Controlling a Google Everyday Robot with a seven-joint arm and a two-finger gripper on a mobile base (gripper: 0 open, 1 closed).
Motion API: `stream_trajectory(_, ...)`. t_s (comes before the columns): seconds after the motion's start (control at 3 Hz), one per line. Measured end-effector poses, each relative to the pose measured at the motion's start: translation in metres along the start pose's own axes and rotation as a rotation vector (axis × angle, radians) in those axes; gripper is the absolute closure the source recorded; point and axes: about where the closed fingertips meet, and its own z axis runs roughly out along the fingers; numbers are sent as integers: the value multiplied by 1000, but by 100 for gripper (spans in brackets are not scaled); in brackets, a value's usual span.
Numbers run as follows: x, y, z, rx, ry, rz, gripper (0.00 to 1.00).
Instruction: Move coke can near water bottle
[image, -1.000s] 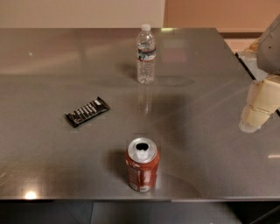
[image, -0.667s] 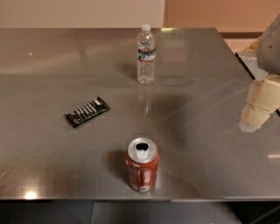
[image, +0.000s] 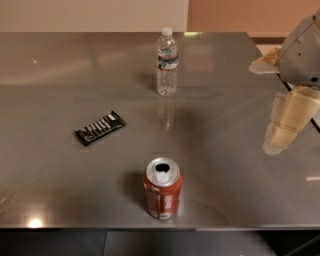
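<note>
The coke can (image: 162, 196), red with a silver opened top, stands upright near the front edge of the metal table (image: 60, 165). The water bottle (image: 166, 62), clear with a white cap and a dark label band, stands upright at the back middle, well behind the can. My gripper (image: 282, 131) hangs at the right side above the table, far to the right of the can and apart from it. It holds nothing that I can see.
A flat black snack bar wrapper (image: 99, 127) lies left of centre, between the can and the bottle. The table's front edge runs just below the can. A wall stands behind the table.
My gripper has shifted slightly to the left. The can, the bottle and the wrapper have not moved.
</note>
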Motion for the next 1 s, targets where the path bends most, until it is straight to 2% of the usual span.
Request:
stream_trajectory(0.67,-47,43,41,-147,-215,-159,0)
stream_trajectory(1.0,-61,69,60,-201,-316,-198,0)
